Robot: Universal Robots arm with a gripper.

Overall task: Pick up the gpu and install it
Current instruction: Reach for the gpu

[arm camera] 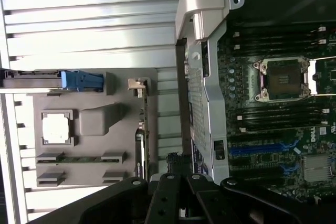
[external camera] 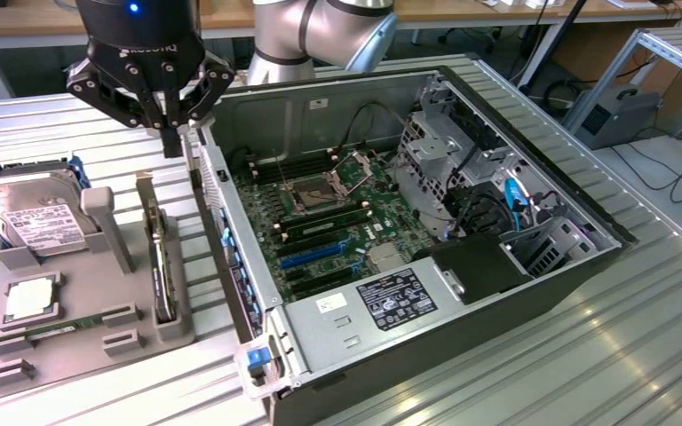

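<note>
The gpu (external camera: 159,259) stands on edge in a slot of the grey holder tray (external camera: 81,355), a thin dark card with its silver bracket end (external camera: 145,188) toward the back. In the wrist view the gpu (arm camera: 139,148) is seen edge on, with the bracket (arm camera: 138,85) at its end. My black gripper (external camera: 173,144) hangs above the tray's far end, beside the rear wall of the open computer case (external camera: 460,346). Its fingers are shut together on nothing and sit apart from the card. In the wrist view the gripper (arm camera: 178,190) points down between tray and case.
On the tray, a silver hard drive (external camera: 39,222) with blue rails leans at the exterior view's left, with a processor chip (external camera: 31,297) and a green memory stick (external camera: 63,327) nearer the front. The motherboard (external camera: 329,222) lies inside the case, with blue card slots (external camera: 312,257). All rests on a ribbed metal table (external camera: 625,355).
</note>
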